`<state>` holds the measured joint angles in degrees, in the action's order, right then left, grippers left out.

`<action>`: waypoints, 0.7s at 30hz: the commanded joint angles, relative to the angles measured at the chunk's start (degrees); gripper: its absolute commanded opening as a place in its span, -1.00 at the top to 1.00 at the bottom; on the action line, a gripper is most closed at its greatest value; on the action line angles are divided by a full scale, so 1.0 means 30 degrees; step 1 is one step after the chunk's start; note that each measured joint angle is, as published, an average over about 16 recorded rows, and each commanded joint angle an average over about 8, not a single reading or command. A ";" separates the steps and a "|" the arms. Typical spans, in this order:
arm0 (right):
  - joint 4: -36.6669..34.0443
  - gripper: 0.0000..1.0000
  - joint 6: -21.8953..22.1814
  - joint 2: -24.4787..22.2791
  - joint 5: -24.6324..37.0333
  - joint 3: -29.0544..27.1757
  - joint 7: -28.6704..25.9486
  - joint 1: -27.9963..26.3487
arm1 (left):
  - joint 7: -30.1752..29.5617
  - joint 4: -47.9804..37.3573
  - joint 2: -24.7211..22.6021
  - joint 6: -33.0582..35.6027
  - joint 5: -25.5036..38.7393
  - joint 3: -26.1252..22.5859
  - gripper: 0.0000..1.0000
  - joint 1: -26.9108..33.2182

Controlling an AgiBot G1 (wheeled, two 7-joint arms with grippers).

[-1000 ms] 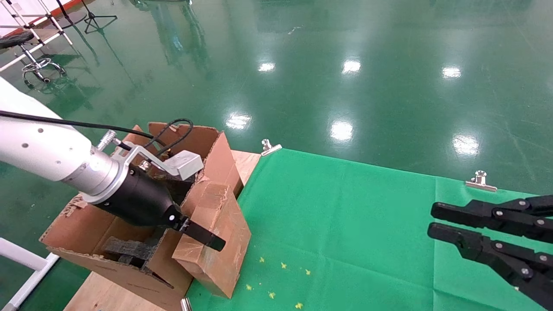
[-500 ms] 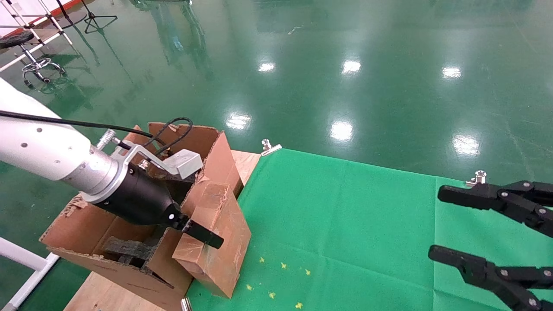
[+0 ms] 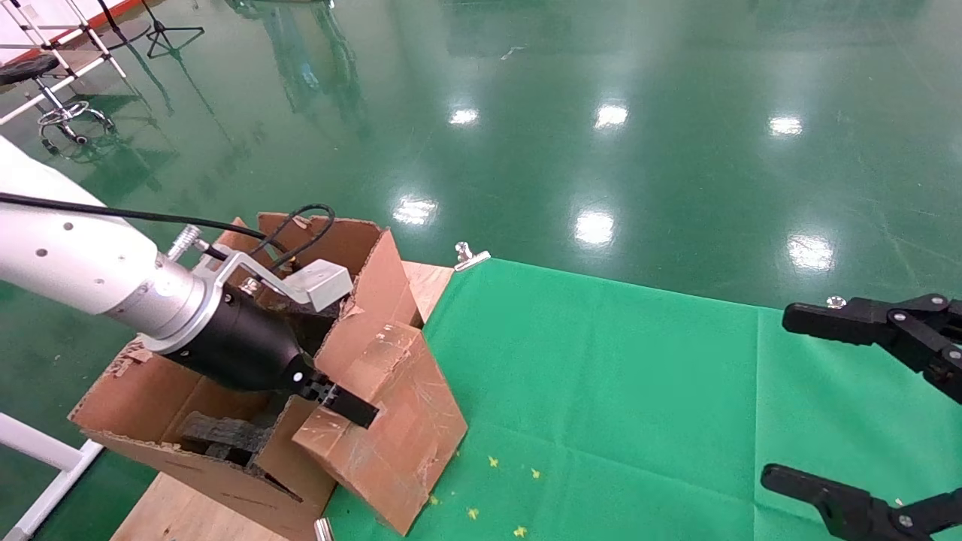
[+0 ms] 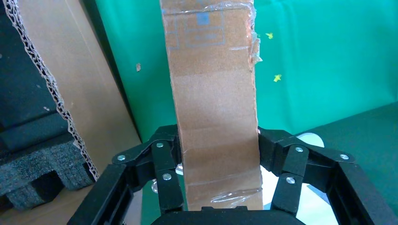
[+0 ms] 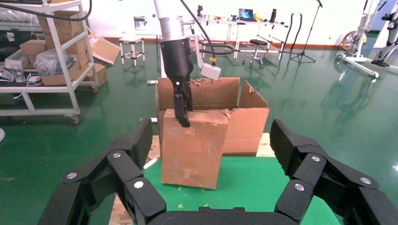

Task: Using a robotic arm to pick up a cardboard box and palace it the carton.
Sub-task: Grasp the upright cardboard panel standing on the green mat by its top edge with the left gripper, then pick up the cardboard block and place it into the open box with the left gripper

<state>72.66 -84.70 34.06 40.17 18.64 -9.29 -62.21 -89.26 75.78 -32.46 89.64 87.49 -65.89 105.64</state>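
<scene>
The small brown cardboard box (image 3: 391, 428) leans tilted against the carton's near wall, its low corner down at the green cloth. My left gripper (image 3: 352, 408), on the white-and-silver robotic arm (image 3: 90, 274), is closing on the box's upper end. In the left wrist view the box (image 4: 213, 93) fills the gap between both fingers (image 4: 171, 159). The large flapped carton (image 3: 143, 398) stands at the table's left end, black foam (image 3: 225, 434) inside. My right gripper (image 3: 797, 402) hangs wide open at the far right, apart from the box (image 5: 192, 147).
A green cloth (image 3: 616, 391) covers the wooden table (image 3: 188, 518), held by silver clips (image 3: 470, 255) at its far edge. Yellow specks (image 3: 492, 462) lie beside the box. The table ends just left of the carton, with green floor beyond. A shelf rack (image 5: 51, 56) stands farther off.
The box has tipped, its lower end swinging right across the cloth while the left gripper closes on it. The right gripper's fingers have spread from nearly closed to wide open.
</scene>
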 commanded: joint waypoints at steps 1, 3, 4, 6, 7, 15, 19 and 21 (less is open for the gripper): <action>0.0000 -1.00 0.0000 0.0000 0.0001 0.0000 0.0000 0.0000 | 0.0002 0.0001 -0.0034 -0.0015 0.0051 -0.0052 1.00 -0.0052; -0.0001 -1.00 0.0000 0.0000 -0.0001 0.0001 0.0000 0.0000 | 0.0116 -0.0185 0.0048 -0.0165 -0.0138 0.0069 1.00 0.0146; -0.0002 -1.00 0.0000 0.0000 -0.0001 0.0001 0.0001 0.0000 | 0.0185 -0.0315 0.0112 -0.0246 -0.0297 0.0175 1.00 0.0290; -0.0003 -1.00 -0.0001 0.0000 -0.0001 0.0002 0.0001 -0.0001 | 0.0409 -0.0668 0.0288 -0.0409 -0.0684 0.0496 1.00 0.0709; -0.0003 -1.00 -0.0001 0.0000 -0.0001 0.0003 0.0002 -0.0002 | 0.0566 -0.0905 0.0386 -0.0486 -0.0890 0.0703 1.00 0.0979; -0.0005 -1.00 -0.0001 -0.0001 -0.0003 0.0006 0.0004 -0.0004 | 0.3207 -0.4668 0.0780 -0.0756 -0.1584 0.2597 1.00 0.4197; -0.0005 -1.00 -0.0001 -0.0001 -0.0005 0.0008 0.0005 -0.0004 | 0.5357 -0.7150 0.0774 -0.0842 -0.0370 0.2955 1.00 0.6027; -0.0005 -1.00 0.0000 -0.0002 -0.0005 0.0009 0.0005 -0.0004 | 0.6498 -0.8282 0.0812 -0.0990 0.0654 0.2893 1.00 0.6798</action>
<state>72.64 -84.70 34.05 40.15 18.67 -9.27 -62.23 -69.97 51.20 -29.77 86.58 89.62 -57.76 125.12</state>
